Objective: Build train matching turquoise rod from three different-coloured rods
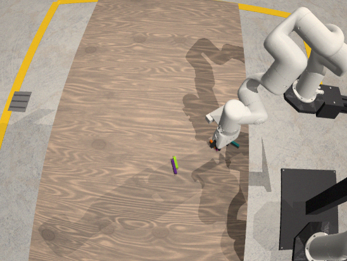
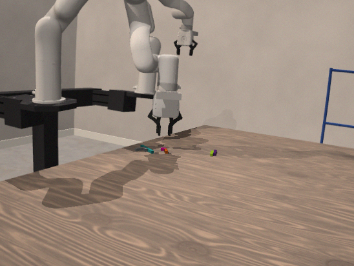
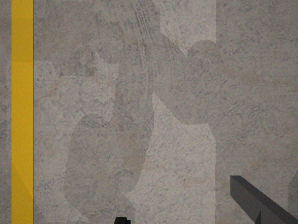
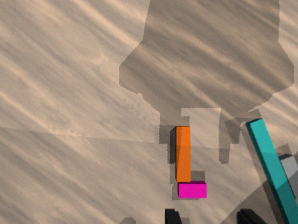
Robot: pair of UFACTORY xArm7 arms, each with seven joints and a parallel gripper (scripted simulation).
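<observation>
Orange rod (image 1: pixel 211 141) (image 2: pixel 166 151) (image 4: pixel 183 154), pointing up wrist view, magenta rod (image 1: pixel 216 149) (image 2: pixel 163 149) (image 4: pixel 192 190) crosswise — right claw (image 1: pixel 215 146) (image 2: pixel 164 133) (image 4: pixel 209 217) part-open, empty, left claw (image 2: pixel 185 53) (image 3: pixel 191 220) wide

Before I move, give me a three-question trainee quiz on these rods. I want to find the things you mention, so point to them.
1. True or false: the lime rod (image 1: pixel 176 162) (image 2: pixel 212 153) lies alongside the purple rod (image 1: pixel 173 166) (image 2: pixel 215 152).
2. The magenta rod (image 2: pixel 163 149) (image 4: pixel 192 190) lies crosswise at one end of which rod? A) purple B) orange (image 1: pixel 211 141) (image 2: pixel 166 151) (image 4: pixel 183 154) C) lime
3. Which three visible rods, by colour, add up to the turquoise rod (image 1: pixel 235 144) (image 2: pixel 147 149) (image 4: pixel 270 170)?

Key: 1 true; 2 B; 3 magenta, grey (image 2: pixel 141 149) (image 4: pixel 289 165), lime.
</observation>
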